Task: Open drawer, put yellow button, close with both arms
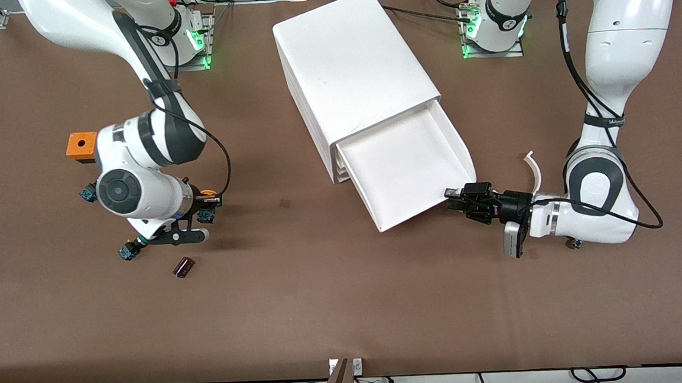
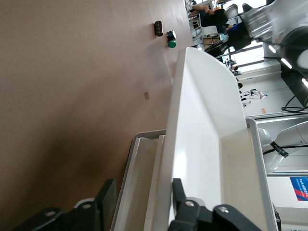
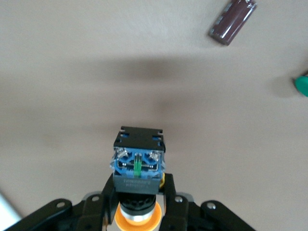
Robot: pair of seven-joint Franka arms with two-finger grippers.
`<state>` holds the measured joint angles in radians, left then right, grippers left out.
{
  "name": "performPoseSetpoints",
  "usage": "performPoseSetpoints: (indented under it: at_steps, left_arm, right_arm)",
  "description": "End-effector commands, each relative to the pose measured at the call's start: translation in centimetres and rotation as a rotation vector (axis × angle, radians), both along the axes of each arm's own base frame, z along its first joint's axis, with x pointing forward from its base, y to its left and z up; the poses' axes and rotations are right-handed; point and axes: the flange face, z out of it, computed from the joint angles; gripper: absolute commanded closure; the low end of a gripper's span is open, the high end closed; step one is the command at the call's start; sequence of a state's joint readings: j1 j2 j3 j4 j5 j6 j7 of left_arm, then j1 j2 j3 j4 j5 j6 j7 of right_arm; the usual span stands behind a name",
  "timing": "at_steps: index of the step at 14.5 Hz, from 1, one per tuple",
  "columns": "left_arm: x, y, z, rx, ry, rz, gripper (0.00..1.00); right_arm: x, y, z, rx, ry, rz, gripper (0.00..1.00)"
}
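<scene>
The white cabinet [image 1: 351,60] stands mid-table with its top drawer [image 1: 404,164] pulled far out and nothing in it. My left gripper [image 1: 459,199] is at the drawer's front corner. In the left wrist view the left gripper [image 2: 143,195] is open, with its fingers either side of the drawer's front wall [image 2: 202,125]. My right gripper [image 1: 207,205] hangs over the table toward the right arm's end, shut on the yellow button [image 1: 209,197]. In the right wrist view the fingers [image 3: 169,190] clamp the button's black body [image 3: 138,166], with the yellow cap toward the wrist and the blue base toward the table.
An orange block [image 1: 81,145] lies near the right arm. A dark small cylinder [image 1: 184,267] and a blue-based, green-capped button [image 1: 127,251] lie beside the right gripper; another blue-based part [image 1: 88,193] shows by the arm. A white curved strip [image 1: 534,171] lies by the left arm.
</scene>
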<state>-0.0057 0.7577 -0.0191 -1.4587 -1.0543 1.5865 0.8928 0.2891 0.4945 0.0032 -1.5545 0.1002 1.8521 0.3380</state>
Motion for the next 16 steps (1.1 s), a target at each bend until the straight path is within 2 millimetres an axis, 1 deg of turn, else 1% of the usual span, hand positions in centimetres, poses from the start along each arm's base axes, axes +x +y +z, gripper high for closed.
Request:
performPoseSetpoints:
  at_steps: [1,2,4,5,6,7,8,10,11,12,13,14,15,16]
  left_arm:
    - [0.4,2.3,1.4,0.021,0.047,0.004,0.0]
    - [0.2,2.4,2.0,0.033,0.069,-0.004,0.0]
    - [-0.1,2.8,5.1,0.165,0.114,-0.009,0.0]
    - [-0.3,2.7,6.9,0.253,0.158,0.003,0.0]
    - [-0.2,2.6,9.0,0.348,0.155,0.002,0.0]
    - [0.3,3.2,10.4,0.435,0.115,-0.016,0.0]
    - [0.9,3.9,12.0,0.546,0.055,-0.042,0.0]
    - [1.7,4.0,15.9,0.746,-0.07,-0.098,0.0]
    - [1.8,4.2,16.8,0.807,-0.1,-0.114,0.0]
    - [2.1,4.8,17.6,0.856,-0.124,-0.118,0.0]
    - [2.4,5.4,18.8,0.907,-0.155,-0.119,0.0]
    - [2.9,5.7,20.7,0.961,-0.202,-0.117,0.0]
    - [3.3,5.7,22.5,1.006,-0.247,-0.106,0.0]
    - [3.5,5.2,23.7,1.036,-0.281,-0.097,0.0]
  right_arm:
    - [1.2,2.3,6.2,0.079,0.019,-0.15,1.0]
    - [1.3,3.0,8.0,0.125,0.031,-0.221,1.0]
    - [1.3,4.4,10.6,0.149,0.044,-0.346,1.0]
    - [0.9,6.2,11.8,0.145,0.043,-0.411,1.0]
    - [0.1,8.3,12.4,0.131,0.048,-0.464,1.0]
    - [-0.6,10.1,13.0,0.121,0.053,-0.518,1.0]
    - [-1.2,12.2,14.2,0.118,0.05,-0.604,1.0]
    - [-2.4,16.2,15.3,0.119,0.053,-0.72,1.0]
    - [-3.1,18.0,15.6,0.118,0.054,-0.774,1.0]
    - [-3.3,18.9,15.9,0.128,0.056,-0.844,1.0]
    - [-3.8,20.3,16.2,0.149,0.068,-0.919,1.0]
    - [-4.1,21.5,16.6,0.174,0.076,-0.989,1.0]
    - [-4.5,23.0,16.4,0.187,0.08,-1.05,1.0]
    - [-5.2,24.9,16.1,0.2,0.081,-1.096,1.0]
